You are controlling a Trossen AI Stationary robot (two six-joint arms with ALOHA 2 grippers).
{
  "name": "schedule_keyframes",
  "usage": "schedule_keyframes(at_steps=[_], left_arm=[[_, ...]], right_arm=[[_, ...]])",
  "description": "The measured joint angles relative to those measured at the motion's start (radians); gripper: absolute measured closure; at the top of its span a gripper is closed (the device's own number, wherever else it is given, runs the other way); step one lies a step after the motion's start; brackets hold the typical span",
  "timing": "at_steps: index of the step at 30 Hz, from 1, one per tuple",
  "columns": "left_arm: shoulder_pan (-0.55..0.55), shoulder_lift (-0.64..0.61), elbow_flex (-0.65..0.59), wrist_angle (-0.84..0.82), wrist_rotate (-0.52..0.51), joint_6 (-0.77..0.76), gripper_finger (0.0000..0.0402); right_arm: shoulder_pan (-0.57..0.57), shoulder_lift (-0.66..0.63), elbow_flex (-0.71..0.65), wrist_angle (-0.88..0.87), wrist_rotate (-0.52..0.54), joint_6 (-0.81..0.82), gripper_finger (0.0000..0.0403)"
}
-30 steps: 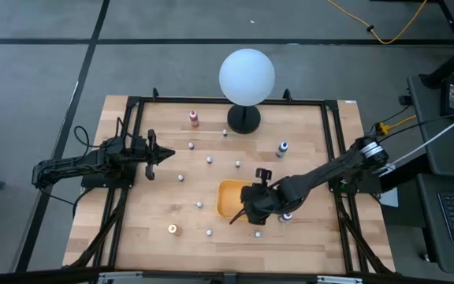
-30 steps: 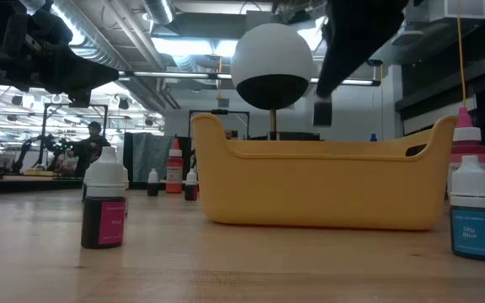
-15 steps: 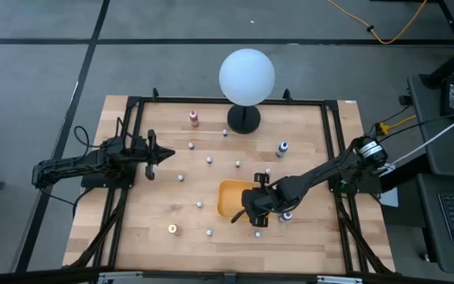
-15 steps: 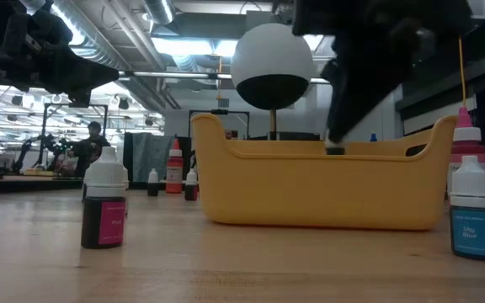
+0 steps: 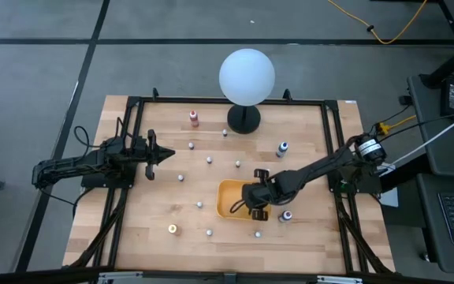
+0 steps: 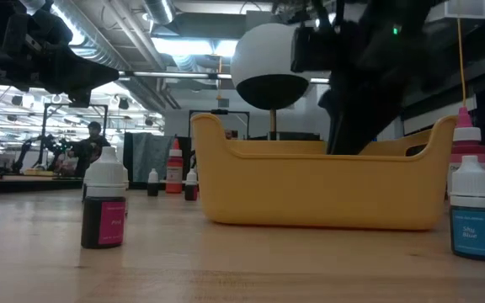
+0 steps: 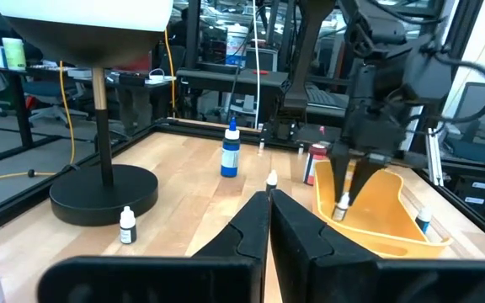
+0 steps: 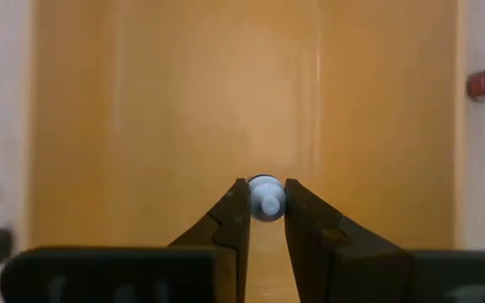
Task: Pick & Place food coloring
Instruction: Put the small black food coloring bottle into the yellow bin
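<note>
One small bottle (image 8: 265,198) is pinched in the right pincer (image 8: 265,204) over the yellow tray (image 5: 228,197); placing step, release comes next. Left pincer (image 5: 166,154) pressed together, waiting.

The right gripper (image 8: 266,202) is pointed downward, fingers pinched narrowly. The left gripper (image 7: 269,200) is held level, fingers together.

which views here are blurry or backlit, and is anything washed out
Right wrist view: the yellow bin is soft and pale, while the cap between the right gripper fingers stays fairly crisp. Low view: ceiling lights glare behind, so the right arm and the lamp's globe underside read dark. Left wrist view: the near left gripper is dark with little detail. High view: evenly lit.
</note>
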Motion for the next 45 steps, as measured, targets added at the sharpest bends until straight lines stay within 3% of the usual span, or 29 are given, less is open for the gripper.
schedule_keyframes(at_steps=[6, 29, 45], left_arm=[[0.000, 0.000, 0.000, 0.000, 0.000, 0.000, 0.0389], [0.000, 0.000, 0.000, 0.000, 0.000, 0.000, 0.0390], [0.000, 0.000, 0.000, -0.001, 0.000, 0.000, 0.0391]], right_arm=[[-0.021, 0.000, -0.053, 0.090, -0.015, -0.012, 0.0338], [-0.033, -0.010, -0.055, 0.071, 0.019, -0.032, 0.0336], [-0.033, -0.010, -0.055, 0.065, 0.022, -0.034, 0.0278]])
